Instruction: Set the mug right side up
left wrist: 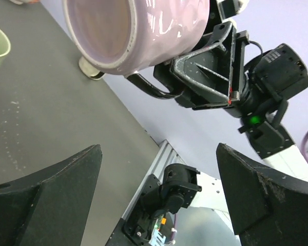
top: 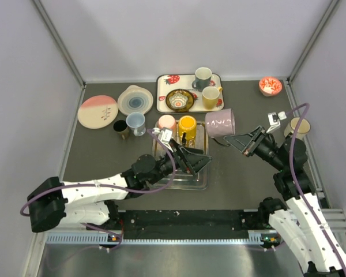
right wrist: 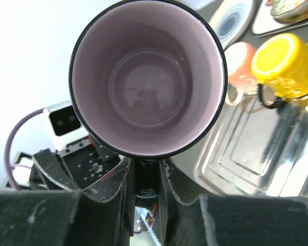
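Handle [right wrist: 146, 179] of the purple mug [top: 220, 122] is partly hidden. In the right wrist view only a dark bit of it shows, squeezed between two black fingers. In the left wrist view the top of the mug is cut off by the edge of the picture. From above it is hard to tell if the mug touches the table [top: 104, 156], but the left wrist view shows it up in the air.

The right gripper [top: 242, 141] is clamped on the handle. The mug sits right at the tips of its fingers, lying on its side. The mug's open mouth points back at the right wrist camera, so you can see all the way to the bottom inside.

The left gripper [top: 190, 157] has its jaws wide apart and holds nothing. It hangs over the metal tray [top: 199, 180], near the mug but not touching it.
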Available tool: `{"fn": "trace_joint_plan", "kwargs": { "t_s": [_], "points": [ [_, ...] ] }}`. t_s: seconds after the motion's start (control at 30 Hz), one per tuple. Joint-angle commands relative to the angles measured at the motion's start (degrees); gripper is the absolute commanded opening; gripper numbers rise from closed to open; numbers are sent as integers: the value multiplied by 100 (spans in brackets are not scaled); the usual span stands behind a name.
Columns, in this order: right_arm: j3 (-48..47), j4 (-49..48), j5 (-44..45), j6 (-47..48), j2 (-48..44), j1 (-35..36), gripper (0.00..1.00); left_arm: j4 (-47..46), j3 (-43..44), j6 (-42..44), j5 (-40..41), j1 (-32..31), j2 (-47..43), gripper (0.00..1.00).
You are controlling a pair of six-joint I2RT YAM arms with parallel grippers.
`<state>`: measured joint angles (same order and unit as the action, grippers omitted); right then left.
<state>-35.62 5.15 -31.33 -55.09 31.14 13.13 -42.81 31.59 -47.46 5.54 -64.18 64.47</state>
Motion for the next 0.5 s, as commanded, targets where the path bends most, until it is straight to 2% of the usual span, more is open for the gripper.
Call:
{"fn": "trace_joint_plan", "kwargs": {
  "t_s": [0.0, 0.17, 0.47],
  "points": [
    [98, -2104, -637, -985, -213, 164, 0, -913, 329, -88, -290, 20, 136, 98],
    [81, -2263, -664, -1162, -310, 217, 0, -1045, 523, -272, -448, 125, 320, 97],
    [125, -2264, -690, -1144, -389, 489, 0, -1888, 655, -597, -835, 459, 637, 95]
  ]
}}
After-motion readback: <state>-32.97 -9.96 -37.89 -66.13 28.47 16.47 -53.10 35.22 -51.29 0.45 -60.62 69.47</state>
